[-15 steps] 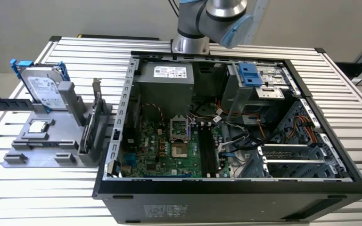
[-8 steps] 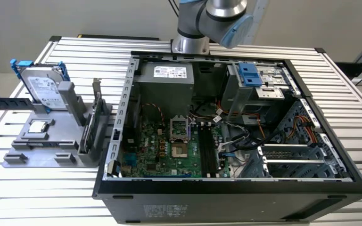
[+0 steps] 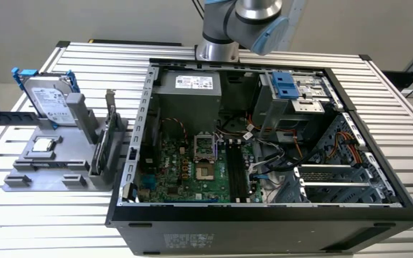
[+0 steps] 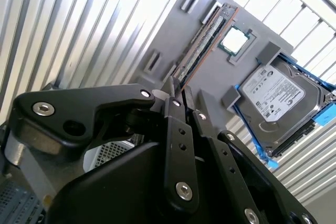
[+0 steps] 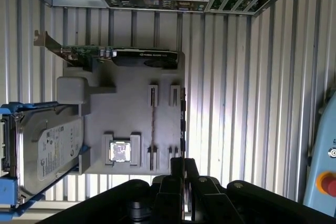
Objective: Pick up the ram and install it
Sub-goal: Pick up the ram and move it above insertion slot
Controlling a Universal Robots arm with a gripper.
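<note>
Ram [image 5: 152, 129] held edgewise in end effector [image 5: 184, 161], above holder

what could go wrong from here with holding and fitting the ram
1. The tool looks shut on the ram; lowered out of line it could strike the slot instead of entering it.
2. The ram is held thin on edge in the fingers, so a slightly off grasp may let it tilt.
3. Loose cables lie beside the motherboard slots and could snag.

Slatted alu table [image 3: 400, 107]: open PC case [image 3: 264, 217]; grey parts tray [image 3: 45, 180].
</note>
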